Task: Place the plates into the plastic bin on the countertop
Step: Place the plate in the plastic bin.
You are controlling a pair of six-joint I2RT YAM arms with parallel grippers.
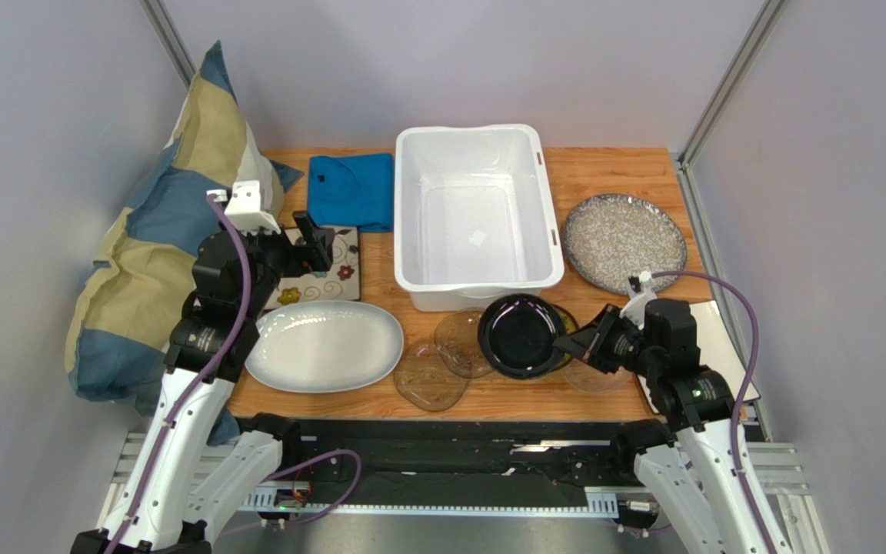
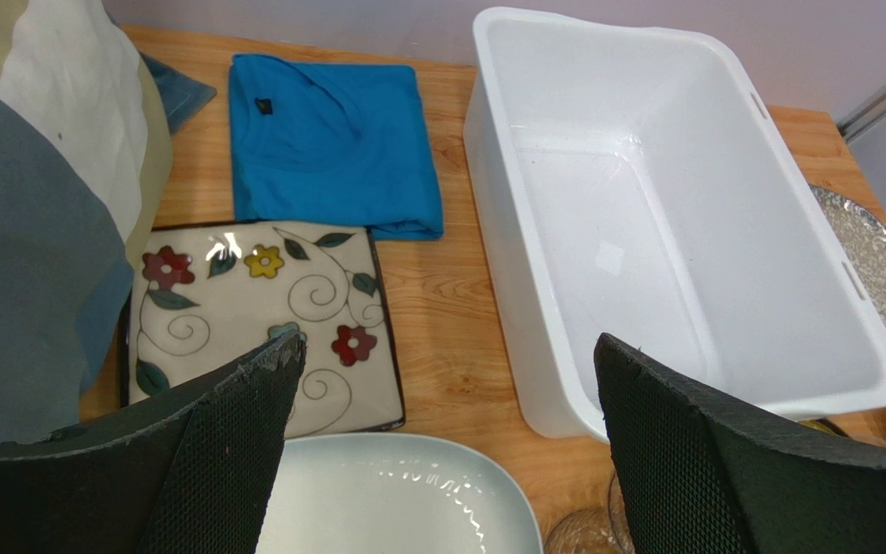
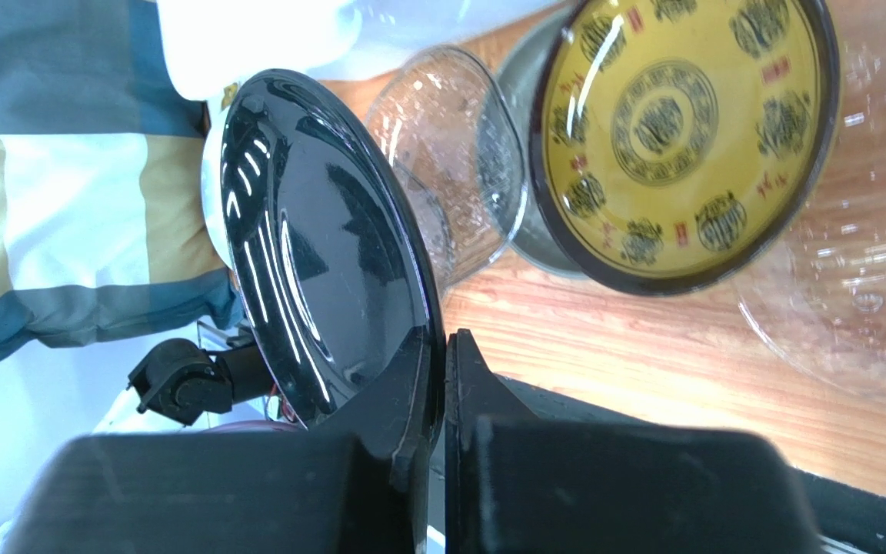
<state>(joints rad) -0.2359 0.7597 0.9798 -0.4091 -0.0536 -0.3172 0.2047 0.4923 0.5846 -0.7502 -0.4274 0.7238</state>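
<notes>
One black plate [image 3: 321,254], its rim I held pinched between my right gripper [image 3: 436,358] fingers, my left gripper [image 2: 448,346] hung spread wide over the floral plate [image 2: 251,306]

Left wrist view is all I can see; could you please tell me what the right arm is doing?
Observer: The right arm's fingers are shut on the rim of a glossy black round plate, which is tilted up.
Operator: Thank you. Is anything else close to that plate?
Observer: Yes, a yellow patterned round plate with a dark rim lies beside it on the wooden countertop, among clear glass round plates.
</notes>
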